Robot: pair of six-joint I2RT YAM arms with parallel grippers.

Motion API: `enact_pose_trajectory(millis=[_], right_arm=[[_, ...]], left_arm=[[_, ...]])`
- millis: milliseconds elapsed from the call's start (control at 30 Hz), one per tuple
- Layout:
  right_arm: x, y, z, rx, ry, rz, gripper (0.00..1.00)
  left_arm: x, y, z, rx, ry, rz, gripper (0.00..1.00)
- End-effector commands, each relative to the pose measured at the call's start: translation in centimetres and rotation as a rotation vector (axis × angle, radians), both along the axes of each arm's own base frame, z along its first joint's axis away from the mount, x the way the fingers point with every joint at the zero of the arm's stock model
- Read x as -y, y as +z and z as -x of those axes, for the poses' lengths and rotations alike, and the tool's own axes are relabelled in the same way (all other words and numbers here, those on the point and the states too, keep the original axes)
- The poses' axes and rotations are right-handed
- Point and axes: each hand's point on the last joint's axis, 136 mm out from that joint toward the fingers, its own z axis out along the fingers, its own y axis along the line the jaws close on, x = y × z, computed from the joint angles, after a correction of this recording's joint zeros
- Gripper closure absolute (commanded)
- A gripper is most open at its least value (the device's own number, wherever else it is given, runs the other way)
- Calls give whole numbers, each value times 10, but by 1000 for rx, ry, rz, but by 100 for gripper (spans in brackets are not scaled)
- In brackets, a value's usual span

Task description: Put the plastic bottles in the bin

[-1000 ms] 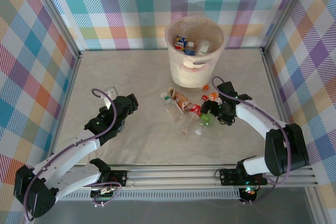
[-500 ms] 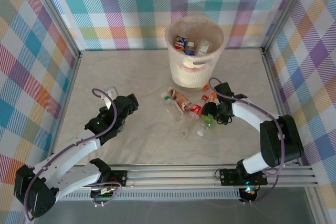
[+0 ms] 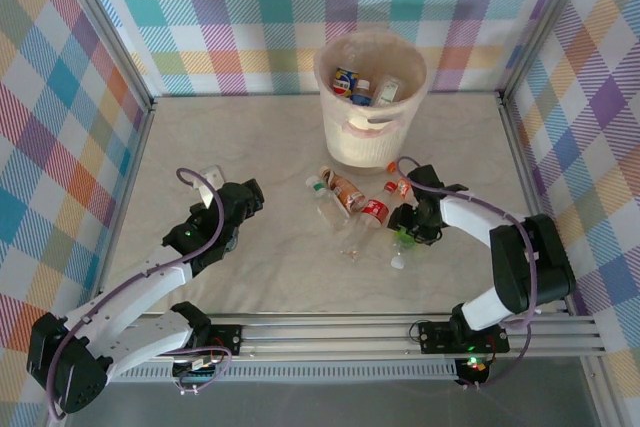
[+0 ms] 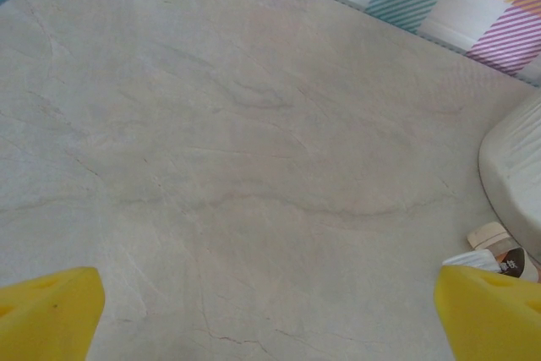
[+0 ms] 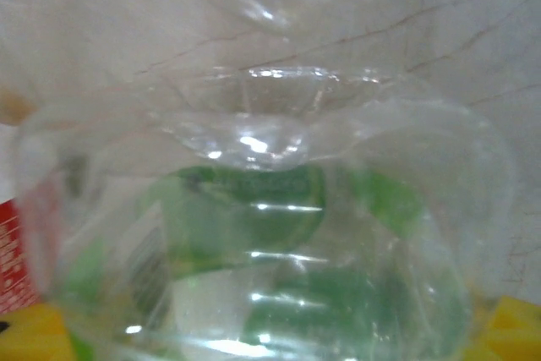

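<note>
The bin stands at the back centre with three bottles inside, one with a blue label. Several plastic bottles lie in front of it: a brown-labelled one, a red-labelled one, an orange-capped one and a clear one. My right gripper is closing on a green-labelled bottle, which in the right wrist view spans the gap between the yellow fingertips. My left gripper stands open over bare table, its yellow fingertips wide apart.
The bin's wall and a pale bottle cap sit at the right edge of the left wrist view. Checked walls with metal posts enclose the table. A rail runs along the near edge.
My right gripper is closing from wide open onto the green-labelled bottle, and the bottle has swung so its white cap points toward the near edge. The left arm has not moved.
</note>
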Motion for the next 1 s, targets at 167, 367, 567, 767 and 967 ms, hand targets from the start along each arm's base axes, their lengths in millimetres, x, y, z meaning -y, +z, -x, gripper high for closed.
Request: enact_pose_trajectory(millis=[167,367,567,767,967], right_arm=[[6,12,8,17,2,18,52],[5,64,4,151,16,-14,59],[0,149,-10,382,46,-77,64],[-9,234,-36,559,121,-86,64],[-20,311,-75,706,217,-38,64]], left_arm=[[-3,5,-3,21,34,11,0],[-1,5,-5,20,30,12,0],[1,5,-7,21,28,17,0],[-2,8,-7,21,40,6,0],[-6,15,-7,28,53,-8,0]])
